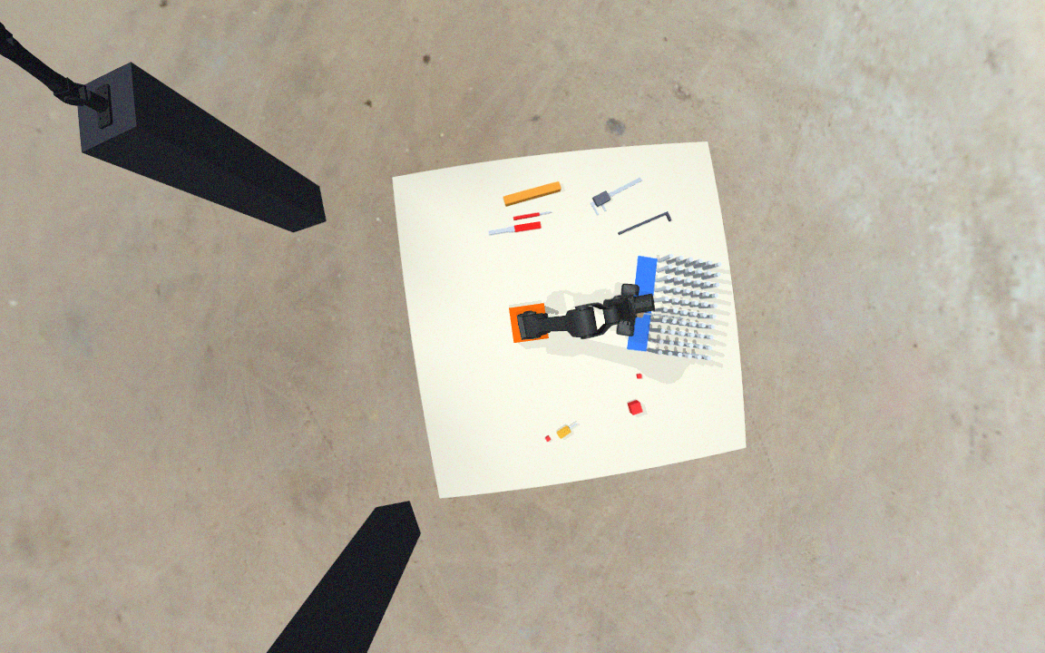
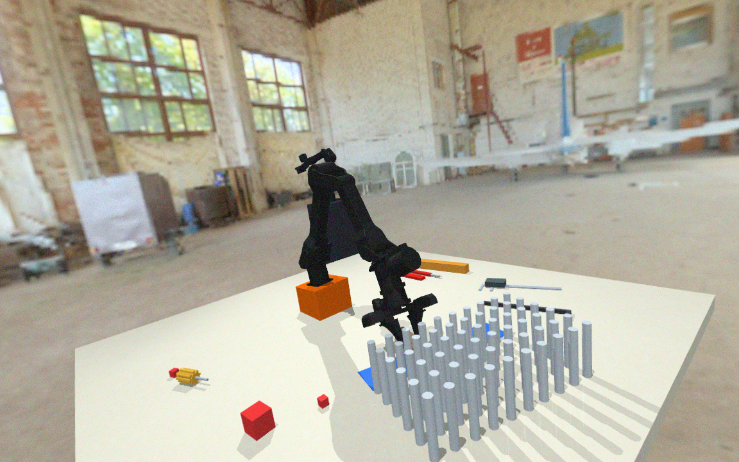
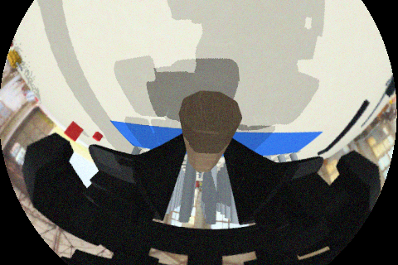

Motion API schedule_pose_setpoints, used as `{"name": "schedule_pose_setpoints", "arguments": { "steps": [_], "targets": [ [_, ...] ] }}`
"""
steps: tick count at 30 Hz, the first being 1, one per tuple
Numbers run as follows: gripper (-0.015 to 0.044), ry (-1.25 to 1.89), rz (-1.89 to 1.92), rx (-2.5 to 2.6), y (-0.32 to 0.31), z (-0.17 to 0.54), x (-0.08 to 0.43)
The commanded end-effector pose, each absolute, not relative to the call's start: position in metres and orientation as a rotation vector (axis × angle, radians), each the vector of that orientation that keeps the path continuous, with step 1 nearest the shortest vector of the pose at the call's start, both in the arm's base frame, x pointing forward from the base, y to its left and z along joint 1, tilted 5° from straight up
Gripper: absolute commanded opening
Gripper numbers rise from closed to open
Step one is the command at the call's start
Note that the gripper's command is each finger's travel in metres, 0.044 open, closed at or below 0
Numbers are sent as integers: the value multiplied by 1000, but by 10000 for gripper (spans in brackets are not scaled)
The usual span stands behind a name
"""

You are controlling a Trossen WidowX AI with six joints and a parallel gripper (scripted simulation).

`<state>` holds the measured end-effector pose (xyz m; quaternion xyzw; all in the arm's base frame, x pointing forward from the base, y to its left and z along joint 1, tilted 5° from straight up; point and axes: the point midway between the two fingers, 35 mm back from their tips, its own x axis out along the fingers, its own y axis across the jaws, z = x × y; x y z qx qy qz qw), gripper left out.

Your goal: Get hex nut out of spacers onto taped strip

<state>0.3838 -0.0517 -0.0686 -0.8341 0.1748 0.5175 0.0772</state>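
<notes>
My gripper point(image 2: 410, 334) point(image 3: 205, 137) is shut on a brown faceted handle point(image 3: 211, 122), which sticks out between the fingers in the wrist view. The rest of the held tool is hidden. The fingers are over the blue taped strip point(image 1: 638, 337) point(image 2: 365, 376) point(image 3: 290, 142), at the near edge of the field of upright grey metal spacers point(image 2: 430, 425) point(image 3: 188, 190). The spacers I can see stand upright. A black hook-ended rod point(image 1: 641, 224) point(image 3: 346, 126) lies on the table beside the field. I cannot see the hex nut in any view.
A caliper point(image 1: 600, 198) point(image 2: 495, 282), an orange bar point(image 1: 532, 194) point(image 2: 444, 265) and two red-handled tools point(image 1: 527, 227) lie beyond the rod. On the other side are a red cube point(image 1: 634, 407) point(image 2: 258, 420), a small red cube point(image 1: 639, 375) point(image 2: 322, 401) and a yellow-handled tool point(image 1: 563, 432) point(image 2: 188, 376).
</notes>
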Motion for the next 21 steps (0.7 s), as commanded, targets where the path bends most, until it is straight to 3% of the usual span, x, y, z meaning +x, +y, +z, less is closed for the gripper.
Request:
{"name": "schedule_pose_setpoints", "arguments": {
  "steps": [1,21],
  "targets": [
    [0,517,1547,-2503,-51,-69,383],
    [0,519,1548,-2502,-48,-69,372]
  ]
}}
